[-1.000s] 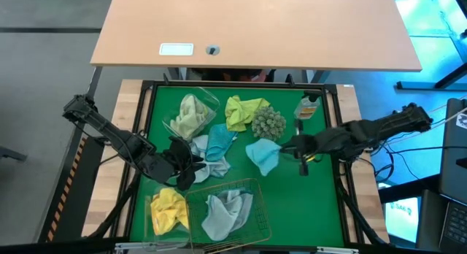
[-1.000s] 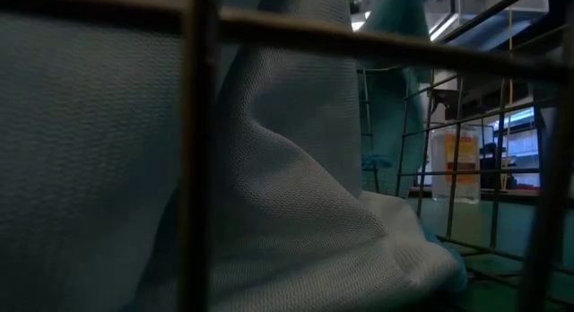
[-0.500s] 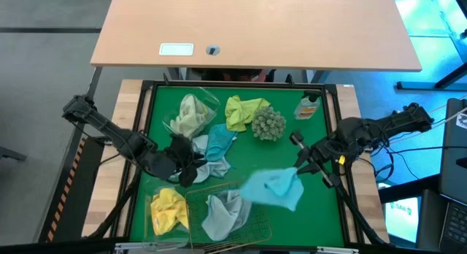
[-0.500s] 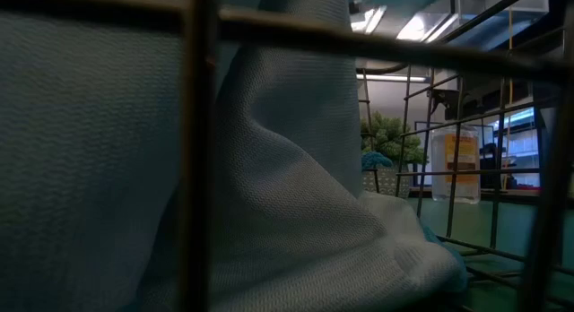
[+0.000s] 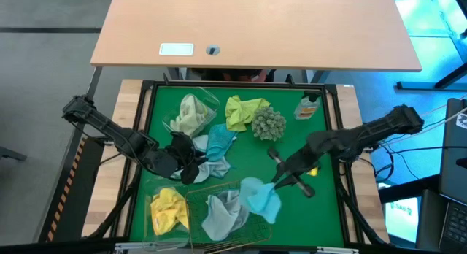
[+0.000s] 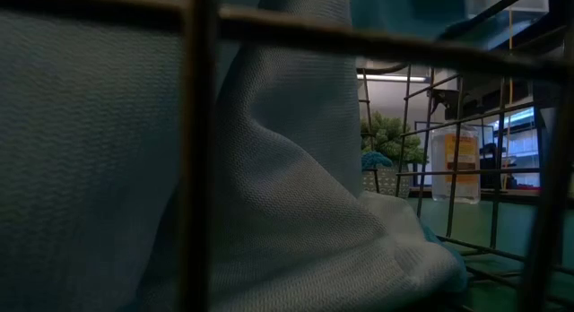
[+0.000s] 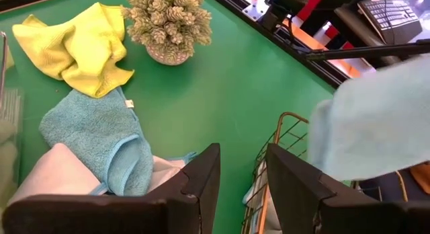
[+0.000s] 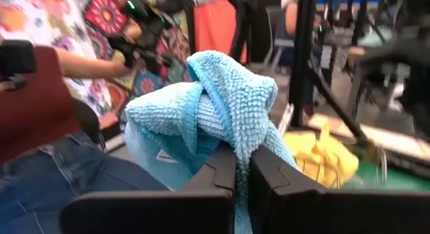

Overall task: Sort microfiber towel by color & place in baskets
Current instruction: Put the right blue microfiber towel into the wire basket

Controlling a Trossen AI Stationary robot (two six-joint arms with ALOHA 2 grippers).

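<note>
My right gripper (image 5: 274,182) is shut on a light blue towel (image 5: 260,196) above the right end of the gold wire basket (image 5: 257,226). A pale blue towel (image 5: 219,214) lies in that basket and fills the low view (image 6: 269,186). A bright yellow towel (image 5: 168,209) sits in the near-left clear tub. A pale yellow-green towel (image 5: 191,114) sits in the far-left tub. My left gripper (image 5: 186,165) is open over a pile of teal and pale blue towels (image 5: 215,148); in its wrist view (image 7: 242,187) the fingers frame bare green mat. A yellow towel (image 5: 244,112) lies loose on the mat. My right gripper pinches the light blue towel between its two fingers at a bunched fold (image 8: 236,136); several layers are gathered there. The towel is lifted clear of the table and bulges past the fingertips. In the high view it hangs in a bunch over the basket's right end.
A spiky grey-green ball (image 5: 268,122) and a small bottle with an orange label (image 5: 308,106) stand on the far part of the green mat. A black raised frame (image 5: 332,130) borders the mat. Bare mat lies between ball and basket. A seated person (image 8: 40,120) shows beyond the table.
My right gripper has carried the light blue towel from beside the spiky ball toward the table's near edge and left, ending over the basket's right end. The towel was lifted clear, flared out mid-swing, and now hangs bunched. The left arm has kept still.
</note>
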